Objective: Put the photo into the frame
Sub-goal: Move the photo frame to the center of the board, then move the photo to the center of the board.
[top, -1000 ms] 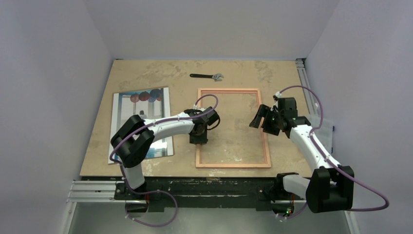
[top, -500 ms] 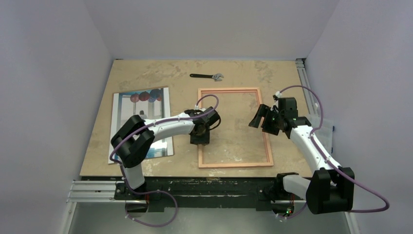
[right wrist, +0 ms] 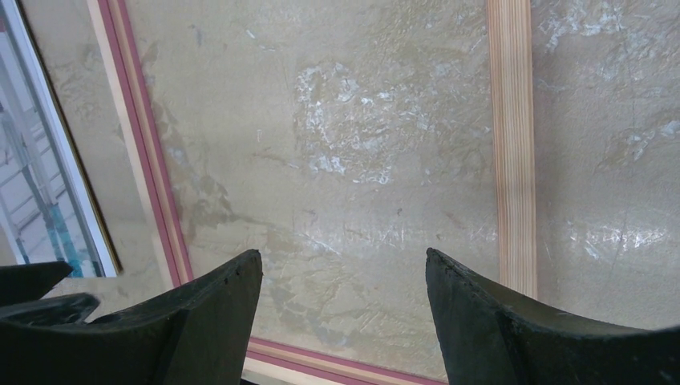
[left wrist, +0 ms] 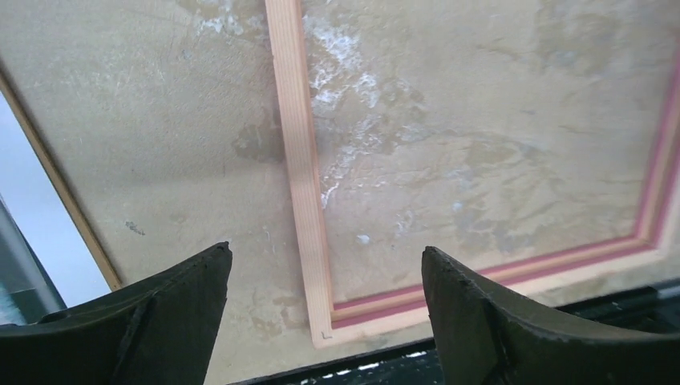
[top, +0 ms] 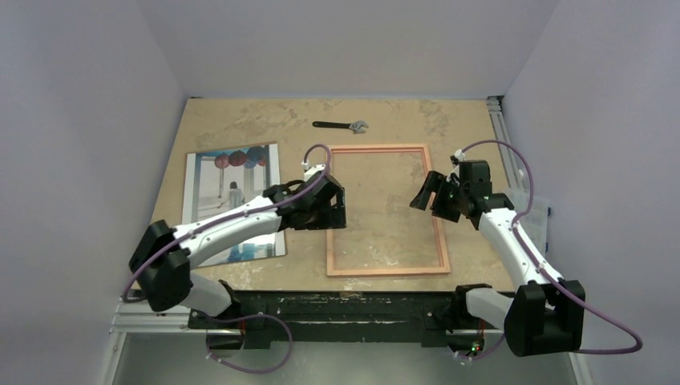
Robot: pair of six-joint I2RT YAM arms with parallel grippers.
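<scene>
The frame (top: 386,271) lies flat on the table right of centre, light wood side up, with pink inner steps (left wrist: 497,269). The table shows through its middle. The photo (top: 216,180) lies face up to its left, partly under my left arm. Its edge appears in the left wrist view (left wrist: 28,216) and the right wrist view (right wrist: 40,200). My left gripper (top: 329,215) (left wrist: 325,261) hangs open above the frame's left rail (left wrist: 298,176), holding nothing. My right gripper (top: 425,195) (right wrist: 343,265) hovers open over the frame's right half, inside the right rail (right wrist: 512,160), empty.
A black wrench (top: 341,125) lies beyond the frame near the far edge. A pale see-through sheet (top: 536,215) sits at the table's right edge under the right arm. A black rail (top: 337,303) runs along the near edge.
My left gripper has opened off the frame's left rail and lifted a little farther back; its elbow swung down to the left. The frame shifted slightly right earlier. The right arm stays still.
</scene>
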